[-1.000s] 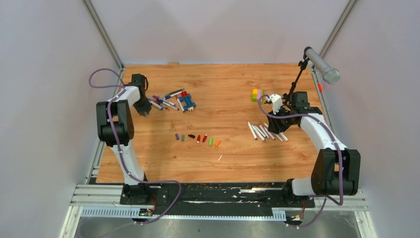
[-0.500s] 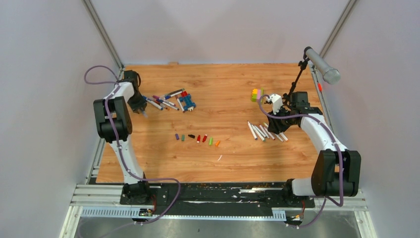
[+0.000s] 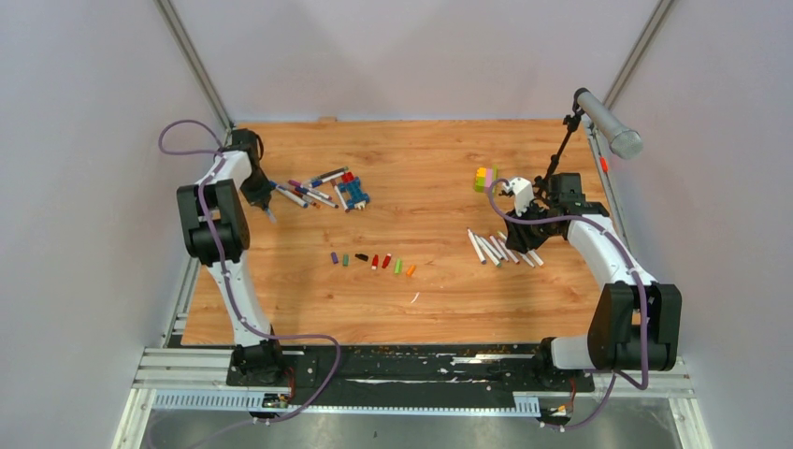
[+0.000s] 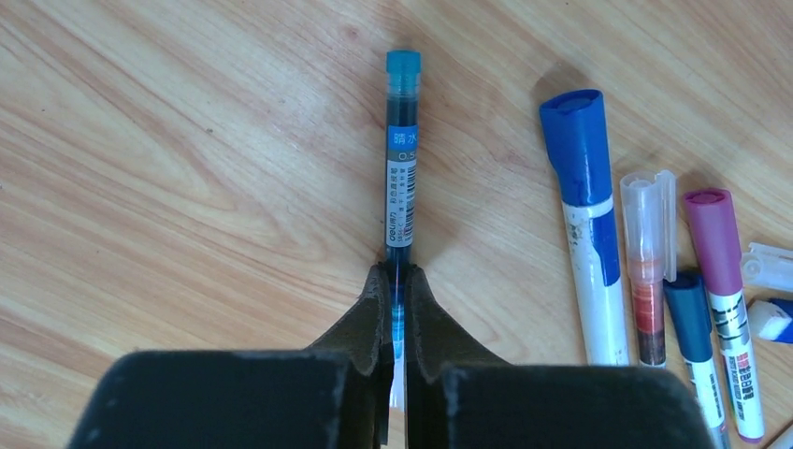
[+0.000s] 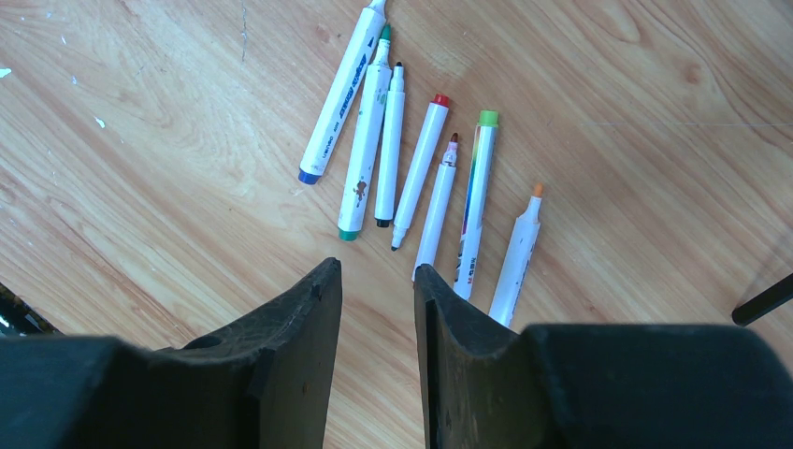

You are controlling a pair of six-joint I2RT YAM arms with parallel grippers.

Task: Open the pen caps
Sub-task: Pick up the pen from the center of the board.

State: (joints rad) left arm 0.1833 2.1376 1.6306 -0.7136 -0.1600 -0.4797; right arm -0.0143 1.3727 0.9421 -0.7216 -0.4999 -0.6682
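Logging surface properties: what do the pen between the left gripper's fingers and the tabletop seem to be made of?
The blue pen in the left gripper looks like clear glossy plastic: dark ink shows through the barrel beneath a printed label. The table looks like wood or wood-pattern laminate, smooth with a faint sheen; grain lines show, but which it is cannot be told.

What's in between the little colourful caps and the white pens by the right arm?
Nothing: only bare wooden table lies between the caps and the white pens, as the top view shows.
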